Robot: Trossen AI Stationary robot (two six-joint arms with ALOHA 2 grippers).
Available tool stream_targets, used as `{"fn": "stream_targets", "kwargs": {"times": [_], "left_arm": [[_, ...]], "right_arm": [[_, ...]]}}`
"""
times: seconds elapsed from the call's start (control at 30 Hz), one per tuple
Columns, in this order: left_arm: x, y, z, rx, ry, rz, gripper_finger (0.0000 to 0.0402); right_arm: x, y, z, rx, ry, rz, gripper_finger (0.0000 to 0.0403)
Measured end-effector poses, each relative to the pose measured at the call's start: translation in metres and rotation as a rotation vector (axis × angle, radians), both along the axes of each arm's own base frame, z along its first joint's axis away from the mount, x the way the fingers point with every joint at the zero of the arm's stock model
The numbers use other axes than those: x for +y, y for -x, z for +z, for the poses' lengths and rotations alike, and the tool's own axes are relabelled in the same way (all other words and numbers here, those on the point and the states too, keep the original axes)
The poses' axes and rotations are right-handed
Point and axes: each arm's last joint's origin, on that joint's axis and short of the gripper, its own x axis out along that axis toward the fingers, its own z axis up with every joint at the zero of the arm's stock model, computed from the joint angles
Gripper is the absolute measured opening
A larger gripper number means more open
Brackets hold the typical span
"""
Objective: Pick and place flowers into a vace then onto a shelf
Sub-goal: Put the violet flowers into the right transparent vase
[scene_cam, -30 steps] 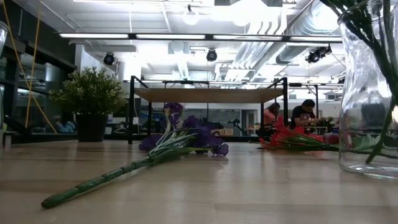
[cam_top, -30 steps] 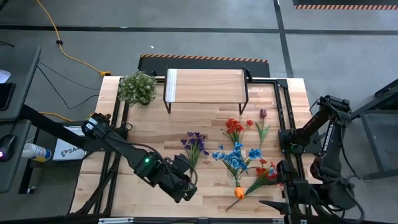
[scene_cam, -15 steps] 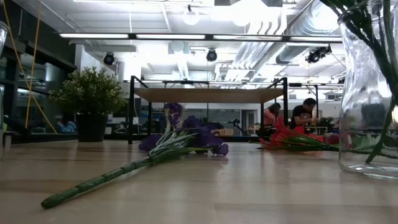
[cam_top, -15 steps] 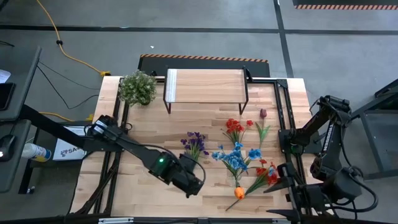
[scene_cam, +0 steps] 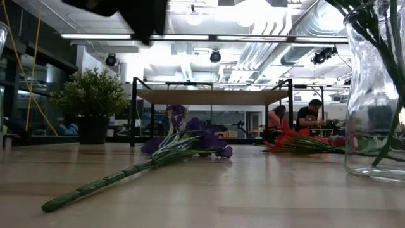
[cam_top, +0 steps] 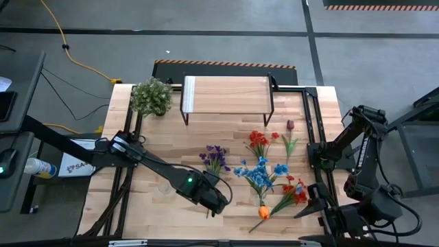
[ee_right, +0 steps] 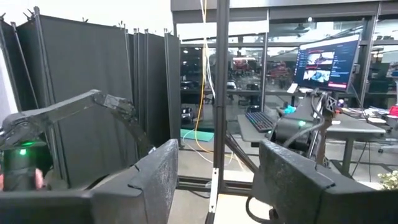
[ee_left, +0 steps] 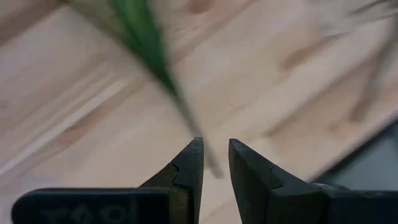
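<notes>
Several flowers lie flat on the table: a purple one [cam_top: 216,158] [scene_cam: 190,136], blue ones [cam_top: 260,173], red ones [cam_top: 259,140], a dark red tulip [cam_top: 290,125] and an orange tulip [cam_top: 264,212]. My left gripper [cam_top: 214,206] [ee_left: 214,152] hangs above the purple flower's stem [ee_left: 146,43], fingers pointing down with a narrow gap and nothing in it. Its dark tip shows at the top of the low view [scene_cam: 149,35]. A glass vase [scene_cam: 376,95] holding green stems stands near the front right. The shelf [cam_top: 226,92] stands at the far edge. My right gripper [cam_top: 310,202] [ee_right: 217,162] waits open at the near right.
A bushy potted plant [cam_top: 151,96] stands at the far left beside the shelf. Black frame rails [cam_top: 312,123] run along both table sides. An empty glass vase stands between the purple flower and the left edge. People sit in the room behind the table [scene_cam: 310,114].
My left gripper has moved toward the table's right edge and down, toward the purple flower's stem end, and has come into the low view from above. My right gripper has tipped upward a little in place. The flowers have not moved.
</notes>
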Motion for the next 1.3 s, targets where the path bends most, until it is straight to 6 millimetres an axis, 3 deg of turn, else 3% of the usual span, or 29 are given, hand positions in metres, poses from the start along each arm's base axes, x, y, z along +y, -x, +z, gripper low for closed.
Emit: {"fn": "stream_targets", "kwargs": {"times": [0.6,1.03,1.3], "left_arm": [[-0.008,0.001,-0.01,-0.006,-0.056,0.026,0.0118],[-0.012,-0.001,-0.014,-0.024,-0.074,0.043,0.028],[-0.015,-0.008,-0.029,-0.037,-0.145,0.03,0.0341]], "right_arm": [[0.0,0.001,0.0,0.0,0.001,0.003,0.0204],[0.001,0.001,0.0,-0.003,0.01,0.007,0.0206],[0.003,0.005,0.0,-0.002,0.012,0.022,0.0201]]}}
